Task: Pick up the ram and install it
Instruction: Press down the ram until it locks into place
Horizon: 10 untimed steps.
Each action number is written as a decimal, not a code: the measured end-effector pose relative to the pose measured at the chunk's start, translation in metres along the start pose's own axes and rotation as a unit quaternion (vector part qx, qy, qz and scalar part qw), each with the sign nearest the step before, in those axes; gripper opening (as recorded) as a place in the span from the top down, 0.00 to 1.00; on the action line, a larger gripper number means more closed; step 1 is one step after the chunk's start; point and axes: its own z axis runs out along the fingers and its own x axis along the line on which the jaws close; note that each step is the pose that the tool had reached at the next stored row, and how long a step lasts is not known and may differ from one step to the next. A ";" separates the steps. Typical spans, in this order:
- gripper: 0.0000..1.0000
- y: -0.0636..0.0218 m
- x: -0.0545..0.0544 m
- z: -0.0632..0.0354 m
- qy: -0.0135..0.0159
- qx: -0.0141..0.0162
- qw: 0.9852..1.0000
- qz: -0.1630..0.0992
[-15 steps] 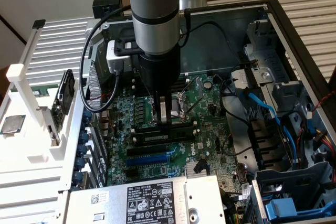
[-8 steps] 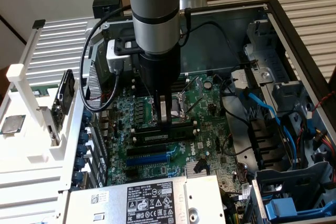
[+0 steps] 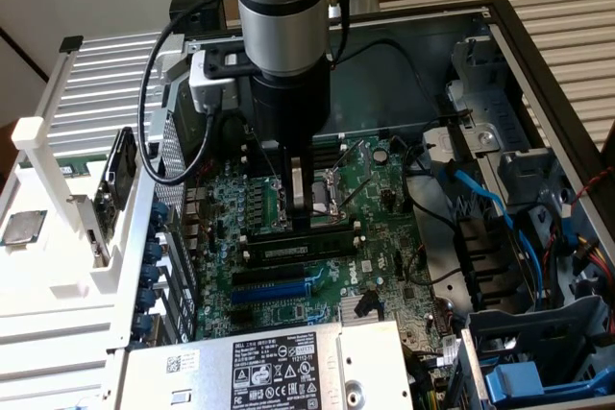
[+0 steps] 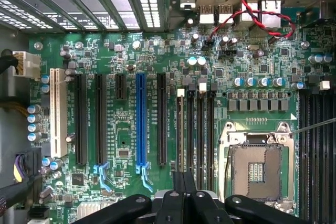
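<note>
- Green motherboard (image 3: 384,199) sits flat in the bottom of an open PC case (image 3: 538,64), and the arm comes straight down over the middle of it.
- The gripper (image 3: 300,208) is pinched fully closed, its dark fingers together. Nothing is clamped between them as far as I can see.
- The ram (image 3: 298,245) is already standing in one of the long memory slots near the middle of the board. It's a narrow stick with black chips and a pale label strip, and it runs between the CPU socket (image 3: 327,189) and the blue slot (image 3: 274,290).
- The closed fingertips hang right over the ram's top edge, just beside it on the socket side. I honestly can't tell whether they touch the stick or hover a hair above it.
- In the wrist view the gripper (image 4: 184,182) shows as black linkages meeting in a closed point over the row of black memory slots (image 4: 199,124). The open CPU socket (image 4: 257,169) is just beside them and the blue slot (image 4: 140,121) sits a few slots further off.
- Other stuff: a silver power supply (image 3: 279,372) with a black label at the case's near edge, blue cables (image 3: 480,199) along the drive-bay side, and a twisted red and black wire (image 4: 252,9) by the rear ports.
</note>
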 end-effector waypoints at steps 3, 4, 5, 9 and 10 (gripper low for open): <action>0.90 0.0000 0.000 0.0001 0.000 0.000 1.000 0.000; 0.90 0.0000 0.000 0.0000 0.000 0.000 1.000 0.000; 0.90 0.0000 0.000 0.0000 0.000 0.000 1.000 0.002; 0.90 0.0000 0.000 0.0000 0.000 0.000 0.999 0.036; 0.90 0.0000 0.000 0.0001 0.000 0.000 0.999 0.044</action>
